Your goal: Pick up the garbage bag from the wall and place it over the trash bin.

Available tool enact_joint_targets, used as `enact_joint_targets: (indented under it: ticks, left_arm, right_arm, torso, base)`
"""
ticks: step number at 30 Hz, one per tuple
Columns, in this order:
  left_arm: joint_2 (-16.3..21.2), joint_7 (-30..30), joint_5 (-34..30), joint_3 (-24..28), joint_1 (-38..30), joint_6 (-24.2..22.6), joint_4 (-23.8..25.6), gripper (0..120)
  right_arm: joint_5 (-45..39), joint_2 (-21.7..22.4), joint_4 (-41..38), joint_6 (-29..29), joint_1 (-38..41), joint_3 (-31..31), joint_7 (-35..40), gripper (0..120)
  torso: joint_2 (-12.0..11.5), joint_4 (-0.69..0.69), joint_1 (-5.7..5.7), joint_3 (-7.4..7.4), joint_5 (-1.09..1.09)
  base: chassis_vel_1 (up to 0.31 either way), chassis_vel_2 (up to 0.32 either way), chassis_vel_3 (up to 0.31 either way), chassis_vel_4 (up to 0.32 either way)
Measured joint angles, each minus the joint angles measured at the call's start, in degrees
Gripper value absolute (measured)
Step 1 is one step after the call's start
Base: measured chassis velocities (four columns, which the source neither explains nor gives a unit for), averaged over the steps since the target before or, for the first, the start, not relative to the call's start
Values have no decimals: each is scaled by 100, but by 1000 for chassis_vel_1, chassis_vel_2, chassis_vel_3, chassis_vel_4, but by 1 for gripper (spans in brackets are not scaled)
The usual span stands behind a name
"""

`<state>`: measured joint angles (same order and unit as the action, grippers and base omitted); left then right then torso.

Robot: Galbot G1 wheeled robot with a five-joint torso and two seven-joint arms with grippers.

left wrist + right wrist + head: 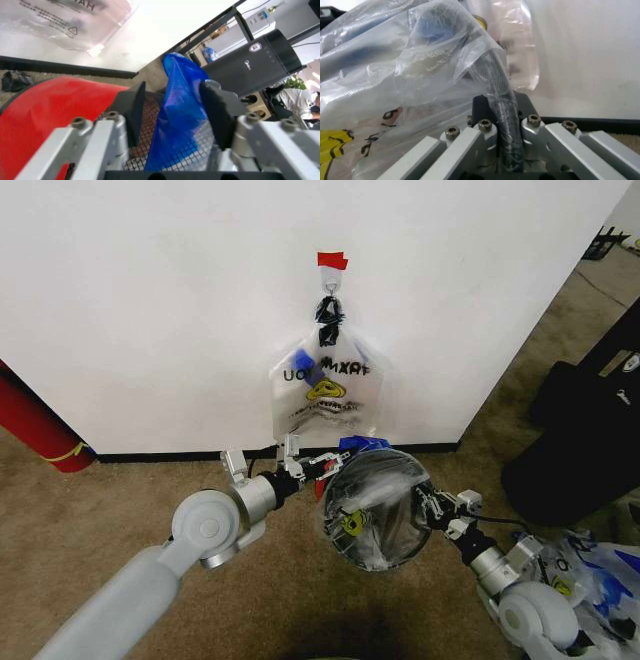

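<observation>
Seen from above, the black wire-mesh trash bin (392, 564) stands on the carpet below the wall (150, 300). A clear garbage bag (372, 498) with a yellow face is draped over its mouth. My left gripper (318, 468) is at the bin's left rim, open, with the bag's blue strip (180, 108) between its fingers (134, 108) above the mesh (145, 150). My right gripper (425, 502) is at the right rim, shut (501, 103) on the bag's plastic (420, 75) and the black rim (506, 123) under it. Another alike bag hangs from the hook (331, 280) under red tape (332, 260).
A large red cylinder (35, 425) leans at the wall's left end. A bulky black object (580, 430) stands at the right, past the wall's corner. Loose plastic bags (600, 575) lie beside my right arm. A black baseboard (150, 455) runs along the wall.
</observation>
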<state>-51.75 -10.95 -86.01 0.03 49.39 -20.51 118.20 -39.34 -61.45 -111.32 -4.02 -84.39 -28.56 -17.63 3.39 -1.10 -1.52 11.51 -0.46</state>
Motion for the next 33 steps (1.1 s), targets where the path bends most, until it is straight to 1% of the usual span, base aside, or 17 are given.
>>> enact_joint_targets:
  ticks: [1,6,7,8,9,12,16,22,28,33]
  left_arm:
    - [0,0,0,0,0,0,0,43]
    - [50,3,51,11,40,13,67,21]
    - [46,3,61,16,39,14,69,18]
    - [46,3,61,16,39,14,69,18]
    - [40,3,77,20,37,15,70,15]
    - [24,-5,104,28,37,27,78,1]
    - [10,-35,134,33,29,64,46,0]
    - [-12,-103,264,25,-54,107,-237,0]
    - [-22,-115,598,30,-135,109,-631,0]
    - [-2,-93,863,63,-58,65,-780,0]
  right_arm:
    - [0,0,0,0,0,0,0,0]
    - [78,-87,-5,-5,-30,2,12,0]
    - [79,-87,-9,-4,-31,2,14,0]
    - [79,-87,-9,-4,-31,2,14,0]
    - [79,-88,-14,-3,-31,3,20,0]
    - [79,-92,-29,-1,-43,3,29,0]
    - [82,-88,-53,-1,-49,3,19,0]
    - [87,-45,-83,-23,-25,50,-91,0]
    - [86,-5,-143,-58,22,199,-168,0]
    - [51,63,-143,-58,83,245,-168,0]
  torso:
    - [0,0,0,0,0]
    - [0,0,0,0,0]
    - [0,0,0,0,-1]
    - [0,0,0,0,-1]
    - [0,0,0,0,0]
    - [0,0,0,0,-1]
    - [0,0,0,0,0]
    - [0,0,0,0,-1]
    - [0,-1,0,0,-1]
    - [0,0,0,1,-2]
  base:
    - [0,0,0,0]
    - [0,0,0,0]
    - [0,0,0,0]
    - [0,0,0,0]
    - [0,0,0,0]
    - [0,0,0,0]
    - [0,0,0,0]
    - [0,0,0,0]
    - [0,0,0,0]
    - [0,0,0,0]
